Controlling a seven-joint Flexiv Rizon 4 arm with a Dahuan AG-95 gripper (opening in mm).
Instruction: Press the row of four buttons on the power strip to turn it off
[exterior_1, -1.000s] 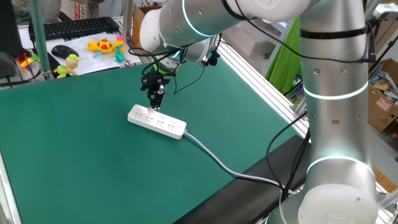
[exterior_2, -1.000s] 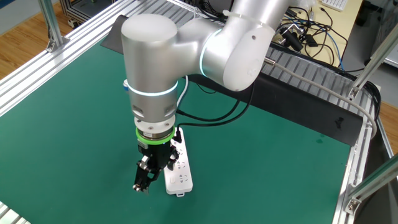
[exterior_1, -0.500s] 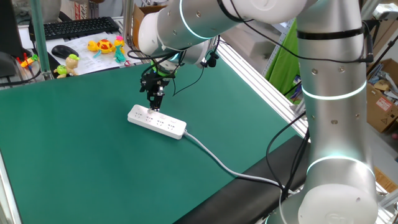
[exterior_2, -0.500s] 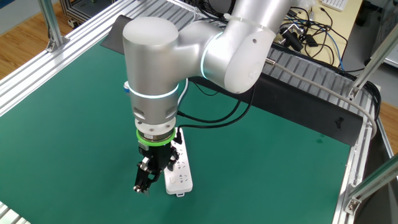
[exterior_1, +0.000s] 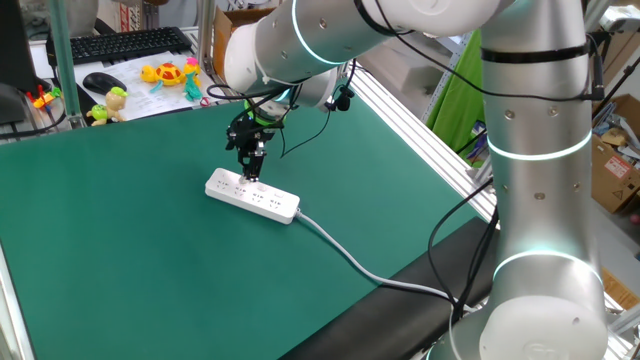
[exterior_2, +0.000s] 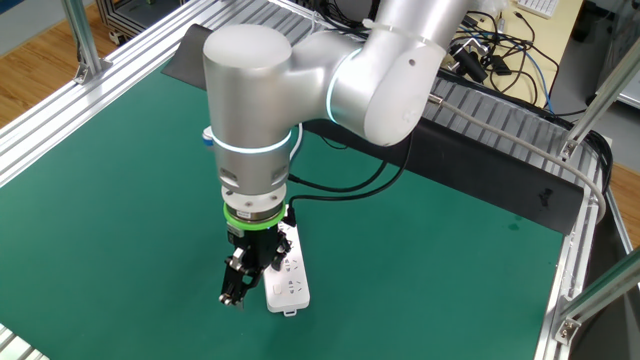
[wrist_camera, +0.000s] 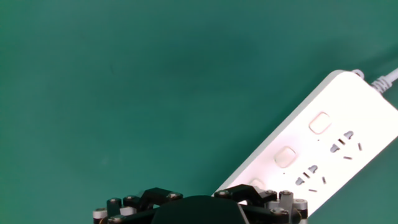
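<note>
My black two-finger end effector (exterior_1: 255, 176), fully open and holding nothing, sits over the long flat white plastic power strip (exterior_1: 252, 195) on the green counter (exterior_1: 120, 240); can't tell which square white buttons (wrist_camera: 319, 122) are pressed.

Green table mat (exterior_1: 120, 250); white power strip (exterior_1: 252, 195) flat on it, cable (exterior_1: 350, 262) trailing

The power strip (exterior_1: 252, 195) under the pincer (exterior_1: 251, 172) is plain white, with white buttons (wrist_camera: 285, 157) and dark grey socket slots. Its cable (exterior_1: 350, 260) is white too. The pincer is black, topped by a bright green ring (exterior_2: 254, 217). The surface (exterior_1: 120, 250) around it is uniform dark green.
</note>
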